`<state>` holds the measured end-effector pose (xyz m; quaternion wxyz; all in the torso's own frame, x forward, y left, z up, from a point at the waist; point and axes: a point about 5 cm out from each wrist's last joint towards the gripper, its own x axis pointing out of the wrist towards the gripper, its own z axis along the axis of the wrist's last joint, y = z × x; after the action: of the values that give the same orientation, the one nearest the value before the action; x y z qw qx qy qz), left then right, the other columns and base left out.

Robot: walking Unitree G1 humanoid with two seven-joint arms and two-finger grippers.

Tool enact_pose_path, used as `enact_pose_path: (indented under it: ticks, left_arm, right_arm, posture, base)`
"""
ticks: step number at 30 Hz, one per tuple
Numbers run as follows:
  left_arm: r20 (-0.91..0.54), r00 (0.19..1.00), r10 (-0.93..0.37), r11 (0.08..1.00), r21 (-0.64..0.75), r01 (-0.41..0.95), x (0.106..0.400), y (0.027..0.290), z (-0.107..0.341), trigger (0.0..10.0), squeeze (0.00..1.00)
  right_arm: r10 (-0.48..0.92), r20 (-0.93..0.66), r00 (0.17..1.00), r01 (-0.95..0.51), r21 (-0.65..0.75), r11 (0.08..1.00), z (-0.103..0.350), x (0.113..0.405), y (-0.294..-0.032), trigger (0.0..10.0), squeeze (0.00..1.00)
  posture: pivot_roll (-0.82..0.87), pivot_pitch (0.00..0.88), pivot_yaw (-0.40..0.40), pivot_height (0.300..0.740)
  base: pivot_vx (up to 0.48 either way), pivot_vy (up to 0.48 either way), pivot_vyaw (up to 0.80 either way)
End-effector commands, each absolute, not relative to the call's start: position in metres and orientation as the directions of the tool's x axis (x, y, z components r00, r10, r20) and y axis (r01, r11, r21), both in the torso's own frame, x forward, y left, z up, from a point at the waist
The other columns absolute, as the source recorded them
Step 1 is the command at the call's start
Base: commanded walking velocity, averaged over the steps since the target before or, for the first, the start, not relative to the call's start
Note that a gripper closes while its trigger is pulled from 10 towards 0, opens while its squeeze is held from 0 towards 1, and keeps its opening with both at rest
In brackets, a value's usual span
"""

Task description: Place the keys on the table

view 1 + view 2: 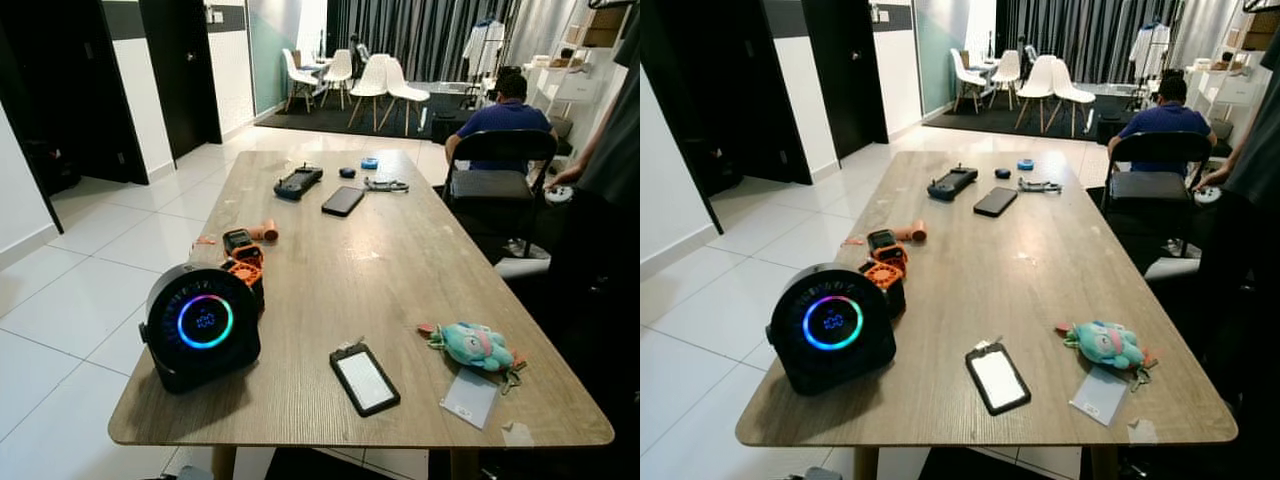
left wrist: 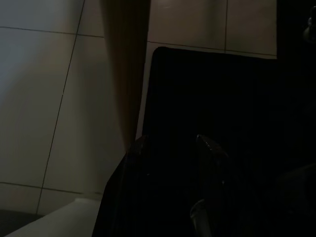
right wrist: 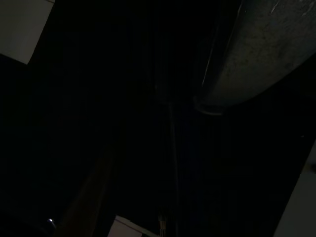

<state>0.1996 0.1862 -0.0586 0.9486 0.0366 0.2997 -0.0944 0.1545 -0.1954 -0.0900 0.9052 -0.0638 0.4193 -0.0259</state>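
Nearest us, a black card holder (image 1: 365,379) is lying flat on the wooden table (image 1: 380,270), with the round black speaker (image 1: 201,326) glowing beside it. Our keys (image 1: 474,346), on a teal plush keychain, are resting near the table's right edge. Our left gripper (image 2: 197,197) is hanging in shade; we cannot tell whether either gripper's fingers are spread.

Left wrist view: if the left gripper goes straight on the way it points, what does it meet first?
Probably the tiled floor, or the flat black surface low over it; the view is too dark to judge depth.
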Motion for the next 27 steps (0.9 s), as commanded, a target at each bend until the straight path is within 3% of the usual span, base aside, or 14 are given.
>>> enact_pose_path:
  ticks: [1,11,27]
  left_arm:
    - [-0.602,0.788,-0.127,0.986,0.006,0.164,0.193,0.195,-0.063,10.0,0.00]
    - [-0.615,0.778,-0.129,0.987,-0.001,0.163,0.190,0.198,-0.064,10.0,0.00]
    - [-0.644,0.756,-0.115,0.990,-0.010,0.142,0.187,0.199,-0.068,10.0,0.00]
  right_arm:
    - [-0.106,-0.775,0.622,0.001,-0.135,0.991,-0.094,0.146,-0.194,10.0,0.00]
    - [-0.102,-0.784,0.612,-0.001,-0.130,0.991,-0.096,0.142,-0.187,10.0,0.00]
    - [-0.105,-0.773,0.625,0.005,-0.131,0.991,-0.094,0.144,-0.195,10.0,0.00]
  posture:
    - [0.02,0.089,0.031,0.740]
    - [0.02,0.089,0.032,0.740]
    - [0.03,0.087,0.032,0.740]
  base:
    - [0.000,0.000,0.00]
    - [0.000,0.000,0.00]
    - [-0.366,0.000,0.00]
